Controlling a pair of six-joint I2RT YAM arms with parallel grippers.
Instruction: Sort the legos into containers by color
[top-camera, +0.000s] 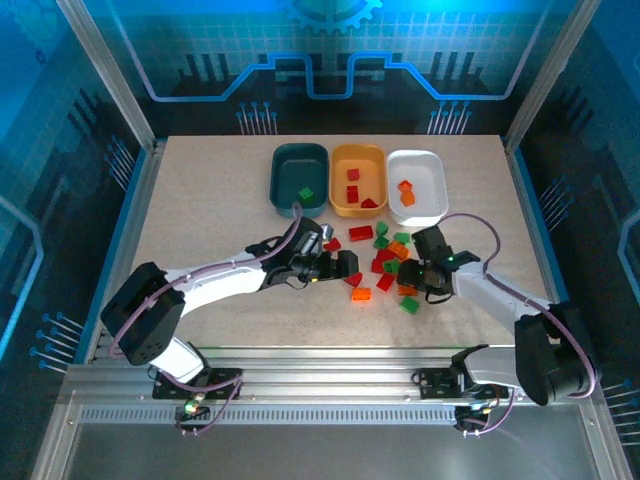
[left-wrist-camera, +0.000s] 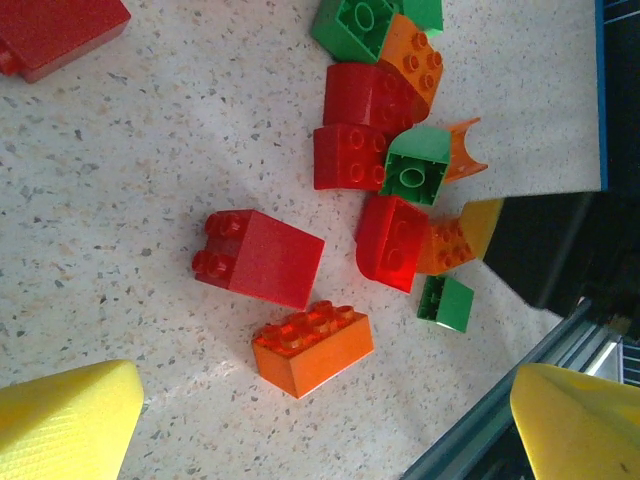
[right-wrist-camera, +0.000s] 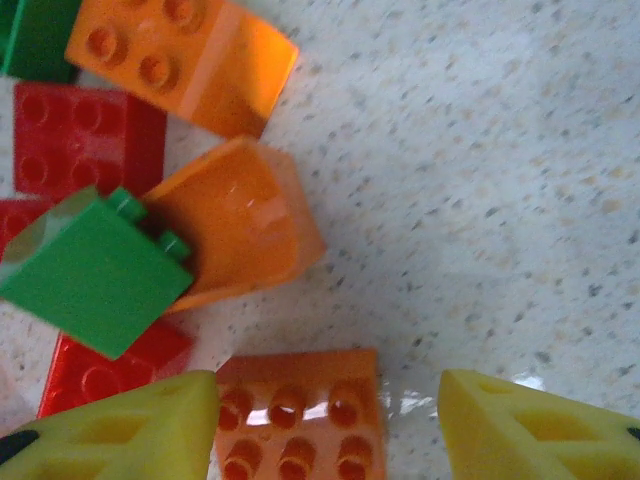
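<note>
Loose red, orange and green legos (top-camera: 385, 258) lie in a pile on the table, in front of three containers. The dark teal tray (top-camera: 288, 165) holds a green brick, the orange tray (top-camera: 372, 158) holds red bricks, and the white tray (top-camera: 428, 165) holds orange bricks. My left gripper (top-camera: 346, 266) (left-wrist-camera: 325, 388) stands wide open just left of the pile. An orange brick (left-wrist-camera: 312, 347) lies on the table between its yellow fingers (left-wrist-camera: 65, 420), beside a red brick (left-wrist-camera: 258, 257). My right gripper (top-camera: 411, 282) (right-wrist-camera: 328, 392) is open astride another orange brick (right-wrist-camera: 300, 415). Its left finger (right-wrist-camera: 130, 430) is against the brick, and the right finger stands apart.
An orange arch piece (right-wrist-camera: 235, 225) and a green brick (right-wrist-camera: 90, 270) lie just beyond the right gripper. The table's front edge and metal rail (top-camera: 330, 352) run close behind both arms. Bare tabletop (top-camera: 200, 200) stretches to the left of the trays.
</note>
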